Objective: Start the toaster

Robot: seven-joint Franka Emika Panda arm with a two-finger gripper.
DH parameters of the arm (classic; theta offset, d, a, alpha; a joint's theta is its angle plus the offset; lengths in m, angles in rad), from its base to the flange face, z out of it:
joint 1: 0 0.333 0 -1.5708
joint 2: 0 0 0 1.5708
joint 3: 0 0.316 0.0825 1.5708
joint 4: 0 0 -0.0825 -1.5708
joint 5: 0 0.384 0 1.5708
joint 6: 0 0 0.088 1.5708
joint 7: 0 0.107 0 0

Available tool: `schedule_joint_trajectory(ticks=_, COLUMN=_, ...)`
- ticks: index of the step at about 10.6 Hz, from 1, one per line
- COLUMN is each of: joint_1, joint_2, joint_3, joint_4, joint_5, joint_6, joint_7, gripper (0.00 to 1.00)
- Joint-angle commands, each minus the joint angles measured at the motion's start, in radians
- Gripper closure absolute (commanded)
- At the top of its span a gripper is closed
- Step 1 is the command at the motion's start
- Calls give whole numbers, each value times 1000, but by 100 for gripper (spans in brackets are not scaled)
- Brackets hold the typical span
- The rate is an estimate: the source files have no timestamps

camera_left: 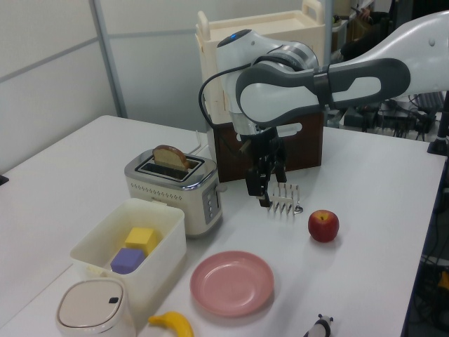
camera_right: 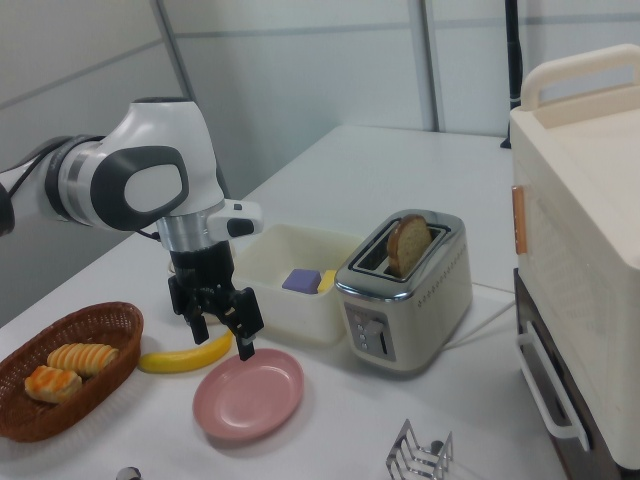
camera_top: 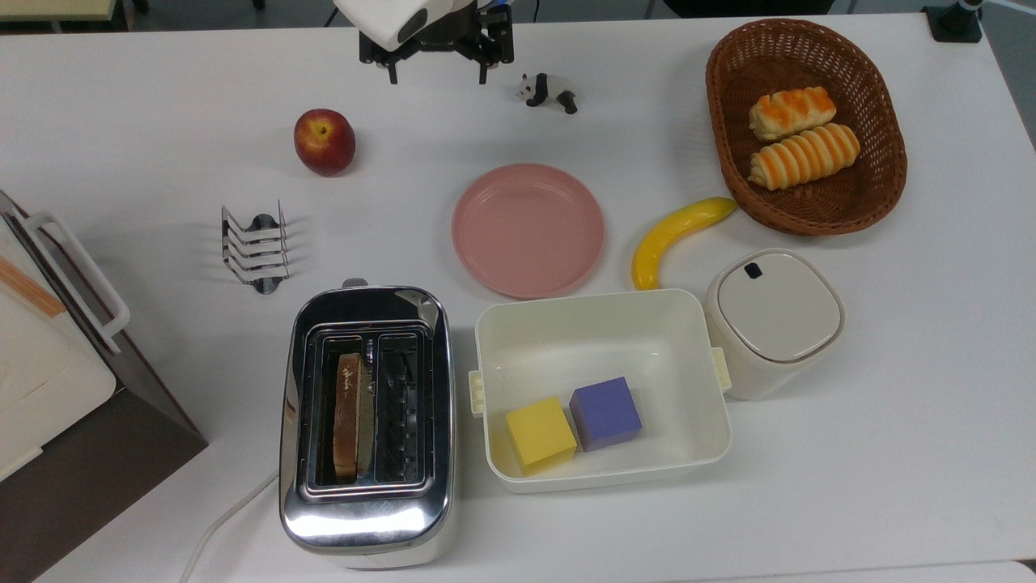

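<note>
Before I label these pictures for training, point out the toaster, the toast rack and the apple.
toaster (camera_top: 364,526): top view, on its chrome top near the cord end.
toast rack (camera_top: 256,247): top view, on the middle wires.
apple (camera_left: 323,226): left view, on its red side.

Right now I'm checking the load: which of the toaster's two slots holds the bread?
In the top view, the toaster has its slice of bread in the left slot; the right slot is empty, bare wire guides showing.
</note>
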Motion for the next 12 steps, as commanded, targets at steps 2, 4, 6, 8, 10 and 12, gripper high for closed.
schedule_joint_trajectory(ticks=2, joint_1=0, joint_2=-20, joint_3=-2, joint_4=-31, joint_5=23, joint_6=32, joint_7=-26, gripper=0)
schedule_joint_trajectory(ticks=4, joint_1=0, joint_2=-14, joint_3=-2, joint_4=-30, joint_5=23, joint_6=38, joint_7=-26, gripper=0)
schedule_joint_trajectory(ticks=6, joint_1=-1, joint_2=-9, joint_3=0, joint_4=-27, joint_5=23, joint_6=78, joint_7=-31, gripper=16)
schedule_joint_trajectory(ticks=8, joint_1=-12, joint_2=-1, joint_3=0, joint_4=-22, joint_5=26, joint_6=136, joint_7=-93, gripper=75)
schedule_joint_trajectory(ticks=10, joint_1=-24, joint_2=25, joint_3=-2, joint_4=-14, joint_5=26, joint_6=220, joint_7=-113, gripper=99)
schedule_joint_trajectory(ticks=12, joint_1=-55, joint_2=84, joint_3=-11, joint_4=13, joint_5=23, joint_6=377, joint_7=-115, gripper=100)
